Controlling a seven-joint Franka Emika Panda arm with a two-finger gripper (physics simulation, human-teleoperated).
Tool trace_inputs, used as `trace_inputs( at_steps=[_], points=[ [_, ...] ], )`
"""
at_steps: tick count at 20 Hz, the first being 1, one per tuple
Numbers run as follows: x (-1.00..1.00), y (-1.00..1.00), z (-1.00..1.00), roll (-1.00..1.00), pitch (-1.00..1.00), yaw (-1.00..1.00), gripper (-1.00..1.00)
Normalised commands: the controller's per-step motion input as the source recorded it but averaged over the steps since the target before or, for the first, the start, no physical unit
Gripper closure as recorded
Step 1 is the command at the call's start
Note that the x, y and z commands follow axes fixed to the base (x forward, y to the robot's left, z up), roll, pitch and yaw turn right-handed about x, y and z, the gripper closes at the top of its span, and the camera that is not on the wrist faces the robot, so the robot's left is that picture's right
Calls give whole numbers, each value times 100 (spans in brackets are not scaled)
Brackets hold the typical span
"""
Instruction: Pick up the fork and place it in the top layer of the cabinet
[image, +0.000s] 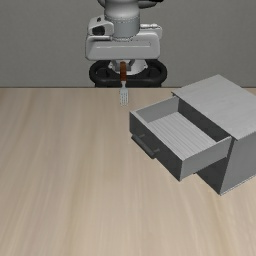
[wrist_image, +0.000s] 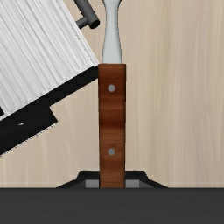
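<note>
Since the hand (wrist_image: 112, 182) is clamped on the fork (wrist_image: 112, 114), it should carry it fully over the open top drawer (image: 188, 132) of the cabinet (image: 228, 105) before lowering.

The worktop (image: 60, 170) is a broad stretch of pale, light-brown wood. Its fine grain runs in long, faint streaks toward the far edge, with slightly darker and lighter bands alternating across the surface. The finish is matte and even from corner to corner. Behind the far edge rises a plain grey wall (image: 40, 40), flat and unmarked, meeting the wood in one straight line.
</note>
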Motion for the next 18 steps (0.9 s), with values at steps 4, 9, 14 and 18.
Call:
trace_inputs(
  at_steps=[4, 9, 14, 18],
  points=[
    [0, 100, 0, 0, 0, 0, 100],
    [0, 100, 0, 0, 0, 0, 100],
    [80, 20, 0, 0, 0, 0, 100],
    [25, 0, 0, 0, 0, 0, -100]
  ],
)
